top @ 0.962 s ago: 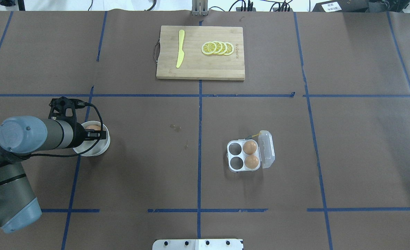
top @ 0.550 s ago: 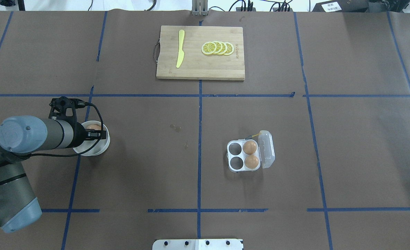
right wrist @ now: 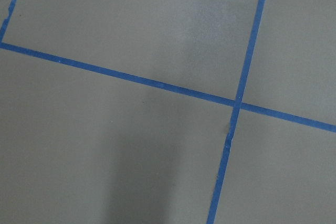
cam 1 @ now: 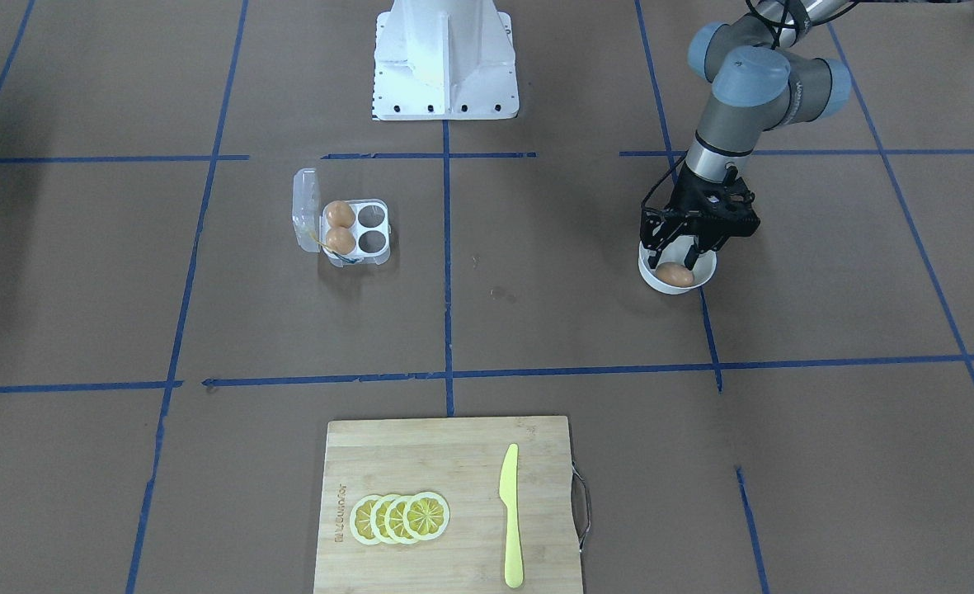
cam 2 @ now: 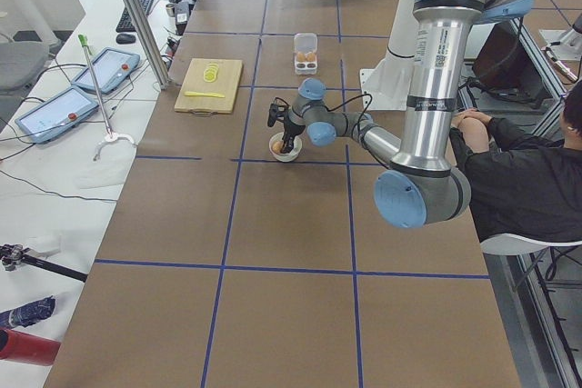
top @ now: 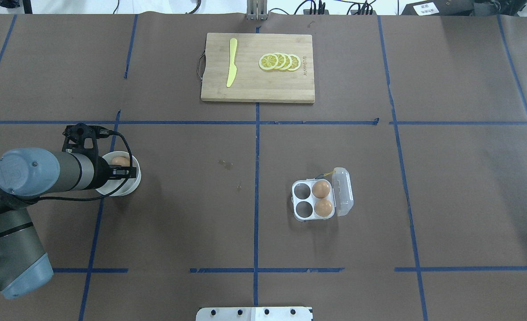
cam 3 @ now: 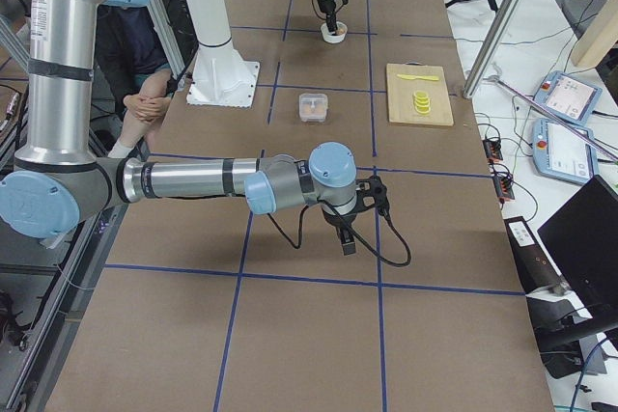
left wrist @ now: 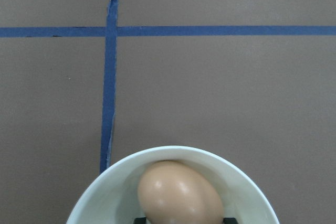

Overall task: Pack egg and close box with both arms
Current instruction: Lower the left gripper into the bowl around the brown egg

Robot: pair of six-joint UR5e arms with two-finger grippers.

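Your left gripper (cam 1: 681, 256) straddles the egg (left wrist: 181, 192) in the bowl (left wrist: 100, 198), clamped or not I can't tell, right gripper (cam 3: 347, 238) unreadable too; egg's probably light, slick, brittle, so pinch gently across its widest middle.

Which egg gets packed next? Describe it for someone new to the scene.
Find the left arm; the left gripper hangs over a round white bowl. The egg is the one alone in that bowl; its two lookalikes already sit in the box.
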